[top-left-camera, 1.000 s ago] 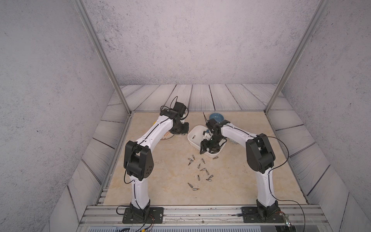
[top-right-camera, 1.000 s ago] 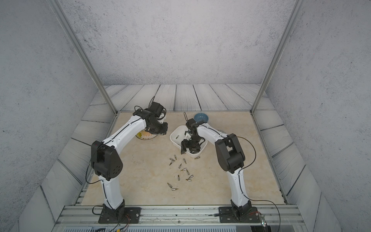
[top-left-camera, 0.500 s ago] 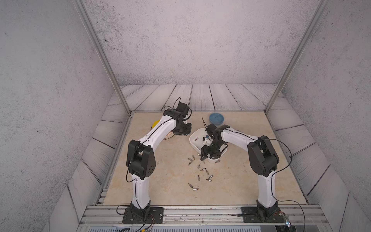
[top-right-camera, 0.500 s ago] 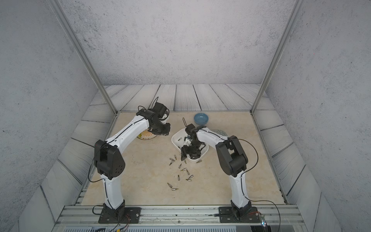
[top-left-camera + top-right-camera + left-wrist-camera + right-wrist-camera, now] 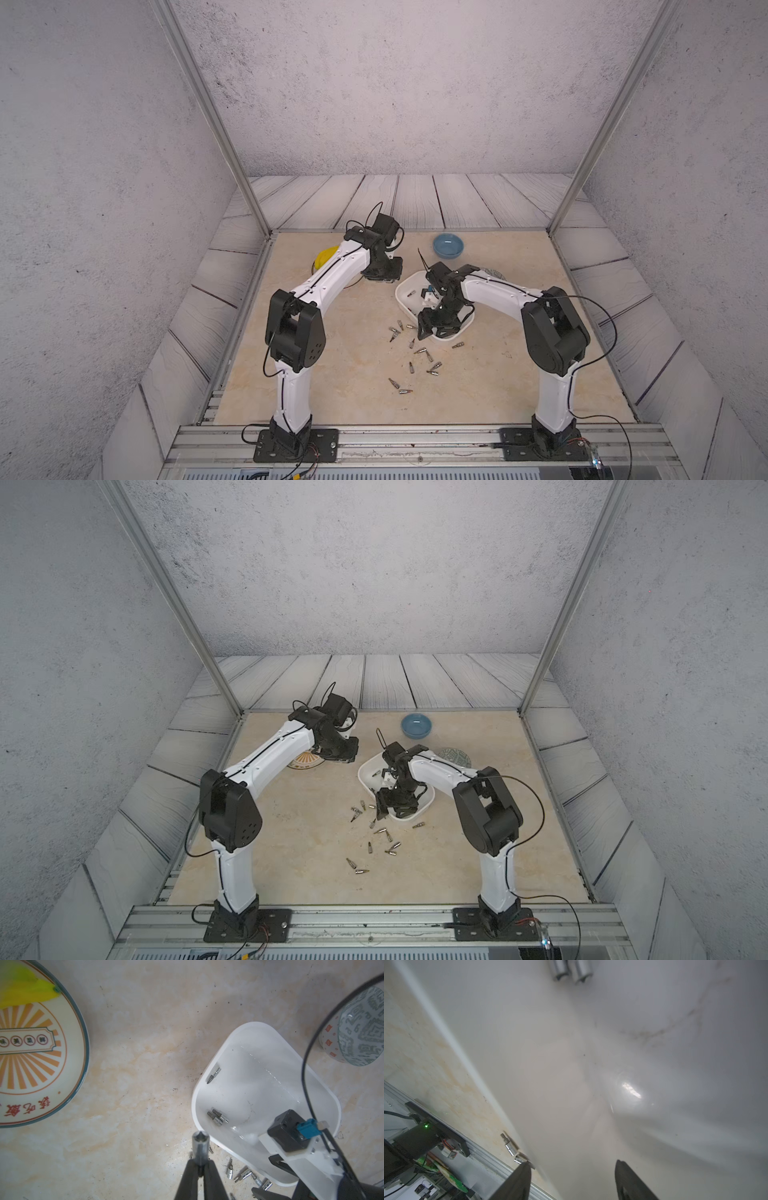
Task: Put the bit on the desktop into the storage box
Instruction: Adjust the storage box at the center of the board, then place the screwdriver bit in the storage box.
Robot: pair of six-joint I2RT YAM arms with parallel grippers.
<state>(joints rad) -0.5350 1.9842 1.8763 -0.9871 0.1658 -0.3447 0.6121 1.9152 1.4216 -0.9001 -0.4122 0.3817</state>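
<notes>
**Q:** Where is the bit (image 5: pixel 200 1147)?
**A:** It is pinched by one end in the closed left jaws, its tip pointing at the wrist camera. It sits over the desk (image 5: pixel 145 1064), just beside the rim of the box (image 5: pixel 259 1028) and not yet above it.

**Q:** And the right jaws?
**A:** They are open and empty, low over the box's near end. Stored bits (image 5: pixel 217 1118) lie inside the box, and loose bits (image 5: pixel 420 351) are scattered on the desk just beside it.

**Q:** How should a bit handle?
**A:** It is probably light, rigid steel with smooth facets. It is unlikely to break, but it may swivel or slip in an end-only pinch and roll once dropped. The better hold is across the shank's flats at mid-length, with the release low inside the box
</notes>
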